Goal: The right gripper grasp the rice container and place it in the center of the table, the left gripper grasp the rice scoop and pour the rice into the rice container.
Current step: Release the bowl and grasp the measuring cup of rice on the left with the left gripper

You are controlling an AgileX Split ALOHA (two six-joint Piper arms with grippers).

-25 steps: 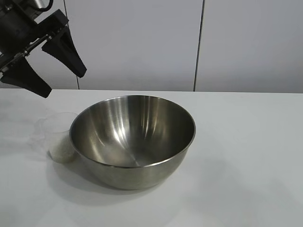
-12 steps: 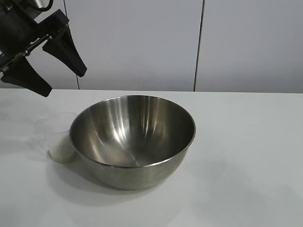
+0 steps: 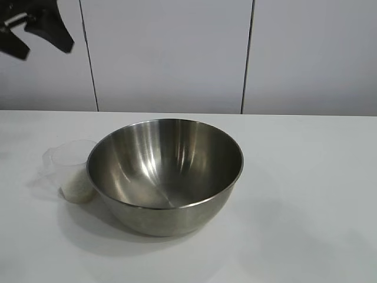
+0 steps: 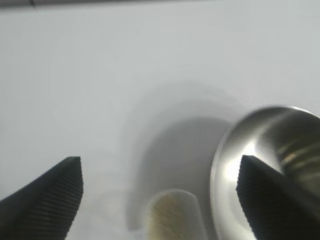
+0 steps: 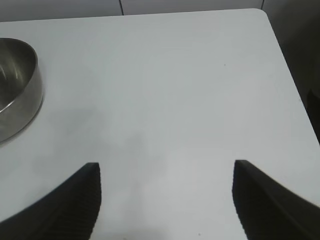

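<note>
The rice scoop (image 3: 72,171) stands upright on the bench (image 3: 306,194), at the nine o'clock side of the rice container (image 3: 165,174), touching its wall or just beside it. A pale heap of rice (image 3: 76,188) sits in its lower part. I judge it light, thin-walled and slick (squeeze hard and it may flex or skid), so the small handle tab at its nine o'clock edge looks the safest hold, with the cup kept level. The steel bowl is stiff, heavier and shiny, and it looks empty near the bench's middle. My left gripper (image 4: 160,192) hangs high above the cup, jaws wide apart and holding nothing. My right gripper (image 5: 165,200) hovers over bare bench out at the bowl's three o'clock, jaws likewise apart and touching nothing.
</note>
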